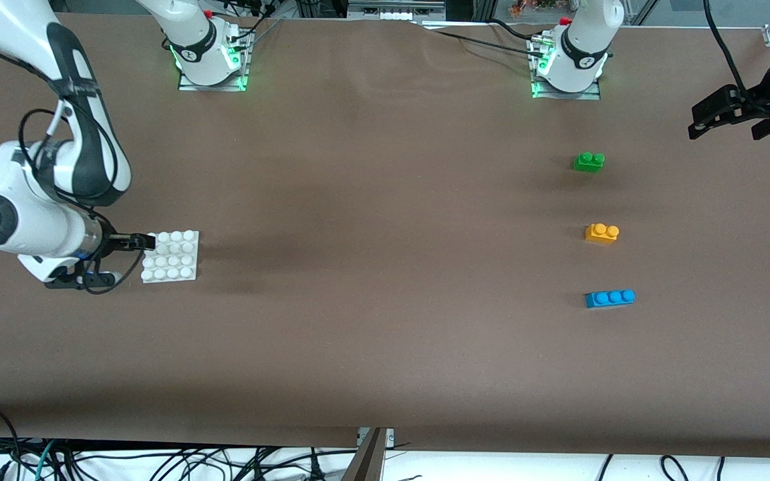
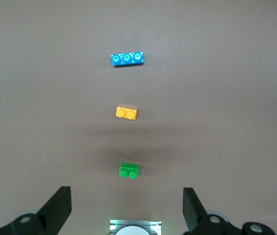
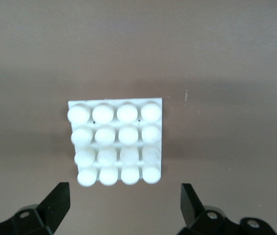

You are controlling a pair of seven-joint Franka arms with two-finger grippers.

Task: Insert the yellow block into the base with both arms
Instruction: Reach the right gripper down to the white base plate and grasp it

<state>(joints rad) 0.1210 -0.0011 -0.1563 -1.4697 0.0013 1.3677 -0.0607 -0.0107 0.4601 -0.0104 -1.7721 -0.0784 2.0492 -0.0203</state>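
Observation:
The yellow block sits studs-up on the brown table toward the left arm's end, with nothing touching it. The white studded base lies flat toward the right arm's end, with nothing on it. My right gripper hangs open just beside the base's edge on the side of the right arm's end, with nothing between its fingers. My left gripper is open and empty, raised over the table's edge at the left arm's end, well apart from the bricks.
A green two-stud brick lies farther from the front camera than the yellow block. A blue three-stud brick lies nearer. The three form a row. The left arm's own mount shows between its fingers.

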